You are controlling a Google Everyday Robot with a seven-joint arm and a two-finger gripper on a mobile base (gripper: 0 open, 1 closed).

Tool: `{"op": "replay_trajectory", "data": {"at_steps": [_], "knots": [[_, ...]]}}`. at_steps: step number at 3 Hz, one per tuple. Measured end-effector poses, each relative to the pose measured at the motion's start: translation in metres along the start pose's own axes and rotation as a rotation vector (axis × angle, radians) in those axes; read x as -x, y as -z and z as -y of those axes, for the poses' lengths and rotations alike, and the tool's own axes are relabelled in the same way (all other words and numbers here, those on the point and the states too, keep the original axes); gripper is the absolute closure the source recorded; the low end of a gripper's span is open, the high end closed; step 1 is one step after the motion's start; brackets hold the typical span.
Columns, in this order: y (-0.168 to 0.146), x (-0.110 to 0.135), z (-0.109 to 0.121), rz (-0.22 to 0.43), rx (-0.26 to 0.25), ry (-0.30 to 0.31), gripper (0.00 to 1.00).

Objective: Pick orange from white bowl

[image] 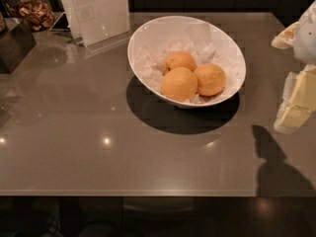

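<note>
Pincer sat at right edge of worktop, grip fully open. Orange touched 2 others in bowl; crowding risked nudged neighbours, slipped grasp.

A: What colour is the bowl?
B: Glossy white, lined with white paper. The desk under it is grey-brown with small bright glints.
A: And the fruit inside?
B: The orange on the bowl's right side is deep and mottled. The front fruit is paler and smooth, and the back fruit has a pale sheen.
A: The gripper?
B: Well right of the bowl, white above and pale yellow below. Its shadow on the desk is dark.
A: Anything left of the bowl?
B: A white sign, just behind it.
</note>
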State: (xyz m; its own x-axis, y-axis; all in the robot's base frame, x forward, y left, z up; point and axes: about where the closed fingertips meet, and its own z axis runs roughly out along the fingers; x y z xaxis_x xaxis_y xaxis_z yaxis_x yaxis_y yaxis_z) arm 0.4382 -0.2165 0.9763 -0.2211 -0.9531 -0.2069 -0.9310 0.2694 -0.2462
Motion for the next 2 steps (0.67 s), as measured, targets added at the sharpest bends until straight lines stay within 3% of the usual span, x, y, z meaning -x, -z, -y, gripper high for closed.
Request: {"op": "replay_trajectory", "data": {"at_steps": [1,2], "knots": [[0.001,0.003,0.001,0.004,-0.006,0.007,0.00],[-0.006,0.023,0.016,0.019,0.005,0.063,0.00]]}}
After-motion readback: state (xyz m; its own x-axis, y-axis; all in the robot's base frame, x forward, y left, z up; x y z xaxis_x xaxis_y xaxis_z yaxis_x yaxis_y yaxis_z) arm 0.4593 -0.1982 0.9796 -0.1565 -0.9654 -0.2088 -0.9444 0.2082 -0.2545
